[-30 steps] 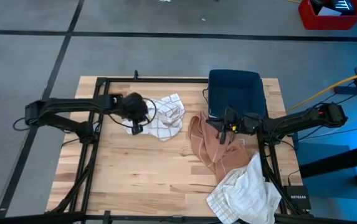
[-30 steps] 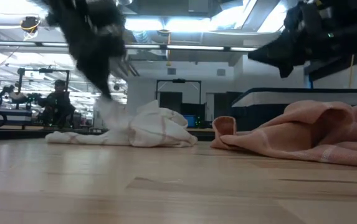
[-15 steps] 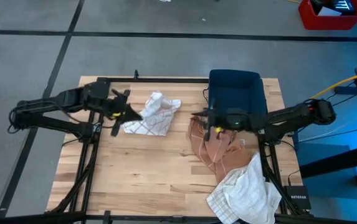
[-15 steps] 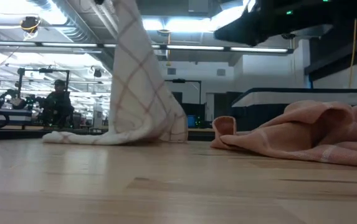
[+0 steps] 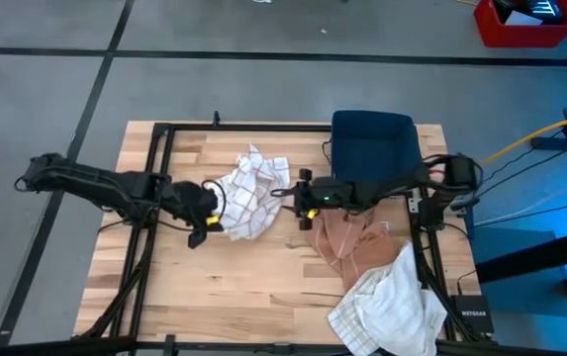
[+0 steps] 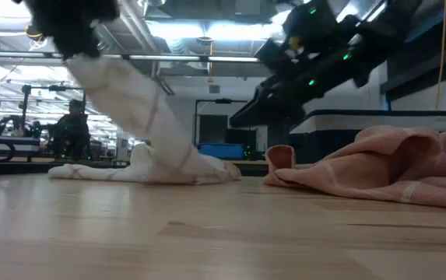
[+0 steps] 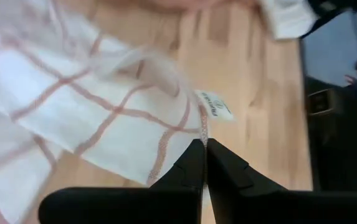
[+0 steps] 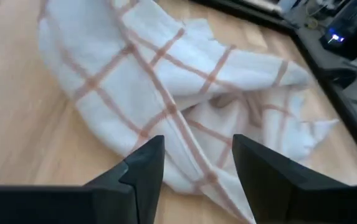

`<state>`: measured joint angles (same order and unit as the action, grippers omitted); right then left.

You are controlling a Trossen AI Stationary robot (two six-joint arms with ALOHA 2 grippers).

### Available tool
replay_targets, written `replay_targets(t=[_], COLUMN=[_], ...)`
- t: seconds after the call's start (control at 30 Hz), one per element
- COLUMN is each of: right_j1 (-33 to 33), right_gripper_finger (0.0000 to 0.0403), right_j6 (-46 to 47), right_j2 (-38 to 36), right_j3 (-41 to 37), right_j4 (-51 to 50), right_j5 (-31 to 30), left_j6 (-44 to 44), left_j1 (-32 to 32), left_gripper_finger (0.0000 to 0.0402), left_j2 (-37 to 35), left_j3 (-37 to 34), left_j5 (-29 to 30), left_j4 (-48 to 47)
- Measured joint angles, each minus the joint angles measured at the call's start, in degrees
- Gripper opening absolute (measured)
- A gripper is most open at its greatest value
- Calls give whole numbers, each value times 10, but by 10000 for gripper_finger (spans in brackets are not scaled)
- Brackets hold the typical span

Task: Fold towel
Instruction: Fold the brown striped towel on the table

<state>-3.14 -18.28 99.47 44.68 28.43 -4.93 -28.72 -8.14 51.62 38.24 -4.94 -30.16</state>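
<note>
White checked towel | left gripper pinching corner | slanting up leftward

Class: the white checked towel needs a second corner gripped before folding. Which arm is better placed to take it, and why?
The right. Its gripper is open and aimed at the towel, just short of it. The left gripper is already shut on a towel edge, lifting it.

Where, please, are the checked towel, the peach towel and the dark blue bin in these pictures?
Checked towel (image 5: 246, 185), high view: middle of the cloth.
Peach towel (image 5: 347, 240), high view: its bunched middle.
Dark blue bin (image 5: 374, 143), high view: its bare top.
</note>
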Motion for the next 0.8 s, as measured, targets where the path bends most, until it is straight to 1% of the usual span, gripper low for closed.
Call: replay_targets(t=[0.07,0.13,0.2,0.27,0.37,0.53,0.7,0.8], right_j1=[0,0,0,0,-7,-41,-93,-114], right_gripper_finger=[195,195,195,195,195,195,195,195], right_j6=[-1,-12,-38,-62,-95,-107,-122,-123], right_j2=[28,53,73,87,89,89,103,115], right_j3=[24,55,83,114,155,202,226,234], right_j4=[-3,-17,-57,-111,-190,-263,-324,-338], right_j5=[3,21,38,41,44,51,141,207], left_j6=[-33,-64,-88,-106,-125,-129,-129,-129], left_j1=[-13,-25,-34,-41,-49,-53,-53,-53], left_gripper_finger=[2,2,2,2,3,3,3,3], left_j2=[0,0,1,1,1,1,1,1], left_j3=[-24,-47,-67,-83,-101,-111,-111,-111], left_j5=[14,24,29,30,31,36,41,42], left_j4=[-5,-4,-7,-8,-11,-8,-7,-6])
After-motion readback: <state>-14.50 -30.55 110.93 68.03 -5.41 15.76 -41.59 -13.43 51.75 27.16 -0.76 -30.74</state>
